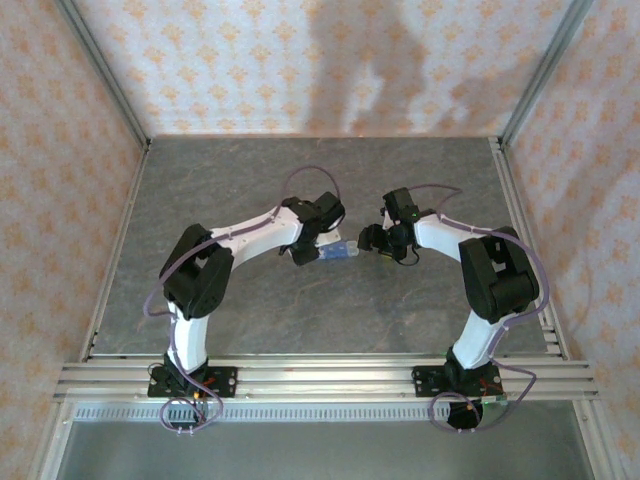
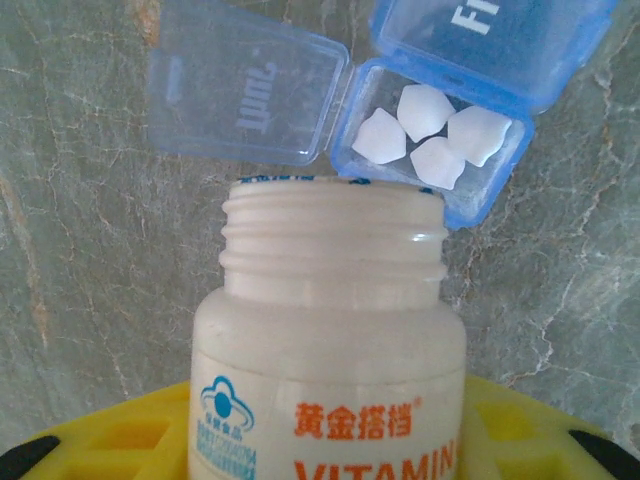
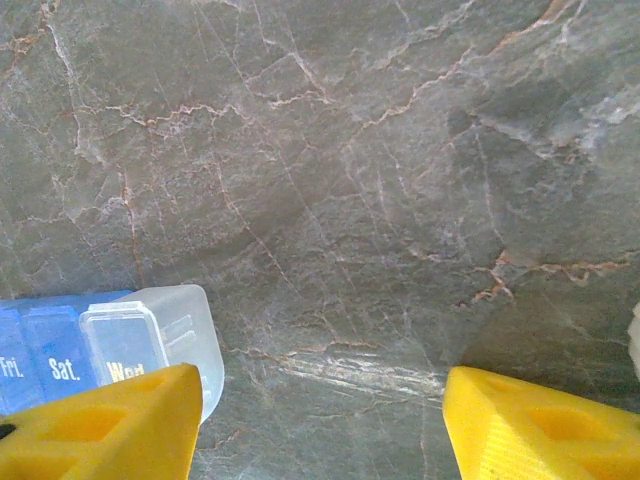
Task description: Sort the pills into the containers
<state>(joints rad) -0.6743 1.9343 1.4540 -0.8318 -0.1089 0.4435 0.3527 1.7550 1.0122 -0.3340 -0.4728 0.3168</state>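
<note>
Inside the open compartment lie four white pills; left pincer pinches one bottle, right pincer spread.

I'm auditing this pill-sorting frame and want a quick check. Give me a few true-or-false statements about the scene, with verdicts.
1. The vitamin bottle held in the left gripper has its cap on. False: its threaded mouth is uncapped.
2. Four white pills lie in the open compartment of the pill organizer. True.
3. The Fri lid is flipped open. False: it is shut; the lid of the compartment beside it is open.
4. Bare table shows between the fingers of the right gripper. True.
</note>
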